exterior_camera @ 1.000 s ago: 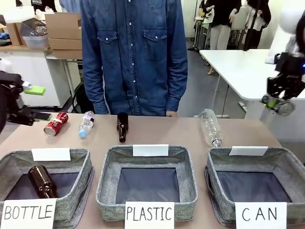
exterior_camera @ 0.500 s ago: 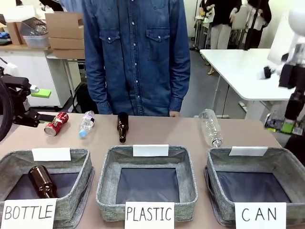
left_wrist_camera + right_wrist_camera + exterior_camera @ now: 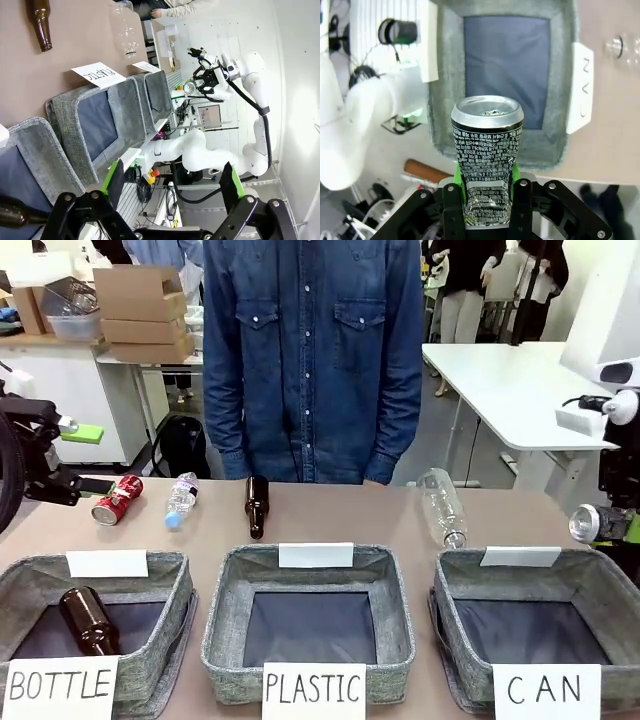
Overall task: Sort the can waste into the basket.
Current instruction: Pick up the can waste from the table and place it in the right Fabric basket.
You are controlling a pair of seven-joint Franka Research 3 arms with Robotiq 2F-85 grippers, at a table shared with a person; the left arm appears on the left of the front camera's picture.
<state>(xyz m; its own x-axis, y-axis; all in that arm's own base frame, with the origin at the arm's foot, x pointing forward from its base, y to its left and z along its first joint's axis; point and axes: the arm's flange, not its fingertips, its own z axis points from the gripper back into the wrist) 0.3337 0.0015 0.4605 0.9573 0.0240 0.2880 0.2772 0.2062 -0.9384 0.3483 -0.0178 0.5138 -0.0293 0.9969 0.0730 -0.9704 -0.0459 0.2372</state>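
Note:
A dented dark can (image 3: pixel 487 150) with fine white print and a silver top is clamped between my right gripper's (image 3: pixel 487 192) green pads. In the front view this gripper (image 3: pixel 603 526) hangs at the right edge, just above the far right corner of the grey basket (image 3: pixel 455 585) signed "CAN", with the can's silver end (image 3: pixel 584 523) facing left. The right wrist view looks down past the can into the basket (image 3: pixel 560 135) and its dark floor. A red can (image 3: pixel 117 499) lies on the table at far left. My left gripper (image 3: pixel 40 472) (image 3: pixel 172 182) is open beside it, holding nothing.
A brown bottle (image 3: pixel 257 505) and two clear plastic bottles (image 3: pixel 181 500) (image 3: pixel 441 505) lie on the table's far half. The "PLASTIC" basket (image 3: pixel 228 610) sits in the middle. The "BOTTLE" basket (image 3: pixel 170 585) on the left holds a brown bottle (image 3: pixel 88 620). A person (image 3: pixel 310 360) stands at the far edge.
My right arm has carried the can across at about the same height to just over the "CAN" basket's far right corner. The person has shifted slightly to the right.

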